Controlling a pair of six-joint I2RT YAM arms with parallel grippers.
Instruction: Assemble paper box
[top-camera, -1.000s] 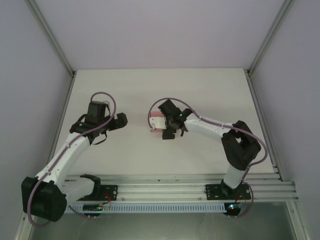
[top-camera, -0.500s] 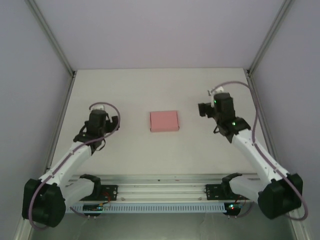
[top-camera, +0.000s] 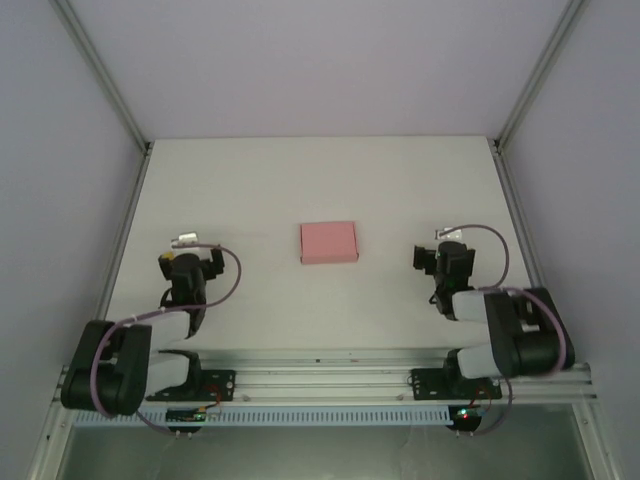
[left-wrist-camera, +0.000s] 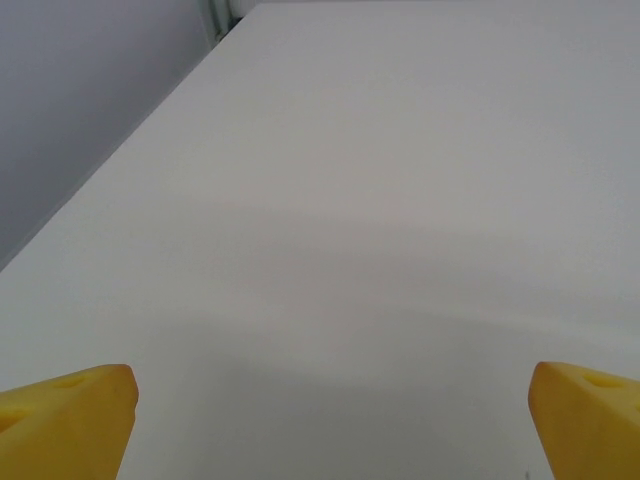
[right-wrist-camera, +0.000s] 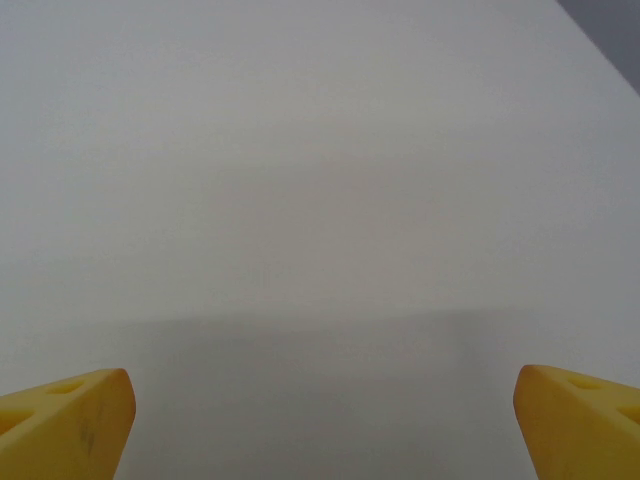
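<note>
White table (top-camera: 230, 190). Pink paper box (top-camera: 328, 242) lies flat on it near centre, closed, long sides running left-right.

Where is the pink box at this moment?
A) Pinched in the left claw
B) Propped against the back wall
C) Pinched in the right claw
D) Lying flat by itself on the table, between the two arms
D: the pink paper box lies flat on the white table, well apart from the left gripper and the right gripper, whose jaws both stand open and hold nothing.
</note>
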